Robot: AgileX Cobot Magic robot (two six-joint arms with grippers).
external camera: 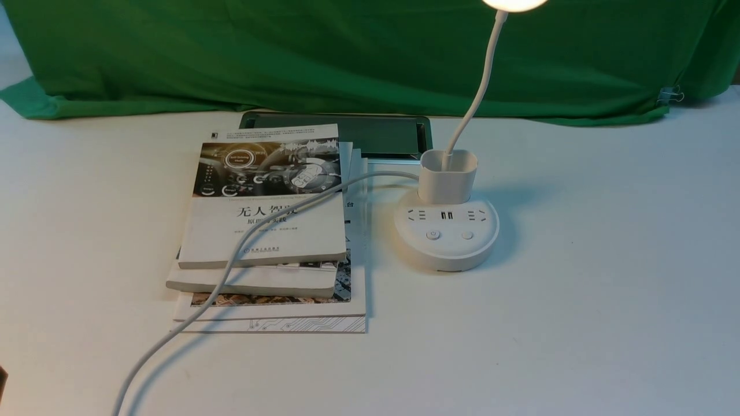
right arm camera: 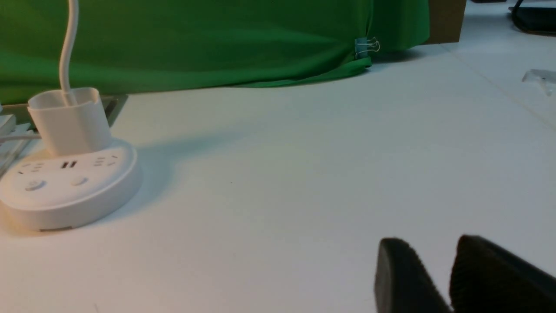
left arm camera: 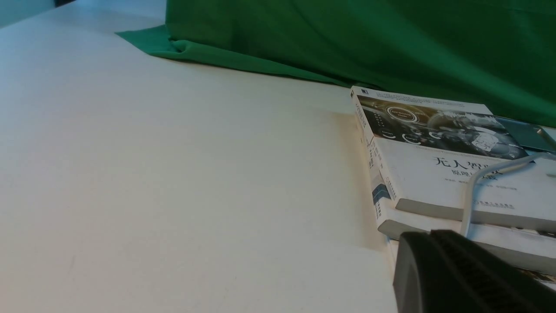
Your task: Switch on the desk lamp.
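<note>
The desk lamp (external camera: 445,237) stands on the white table, right of a stack of books. Its round base has sockets, USB ports and two buttons (external camera: 433,234). A cup-like holder (external camera: 447,173) sits on the base and a thin neck (external camera: 480,92) rises to the head (external camera: 513,3), which glows at the top edge. The lamp also shows in the right wrist view (right arm camera: 69,187). My right gripper (right arm camera: 434,243) is held well above bare table, well right of the lamp, fingertips slightly apart and empty. My left gripper (left arm camera: 430,234) is shut and empty, beside the books' near corner. Neither gripper shows in the front view.
A stack of books (external camera: 266,196) lies left of the lamp, with the lamp's white cord (external camera: 231,260) running over it toward the front edge. A dark tablet (external camera: 370,136) lies behind the books. A green cloth (external camera: 347,52) backs the table, with a binder clip (external camera: 670,94).
</note>
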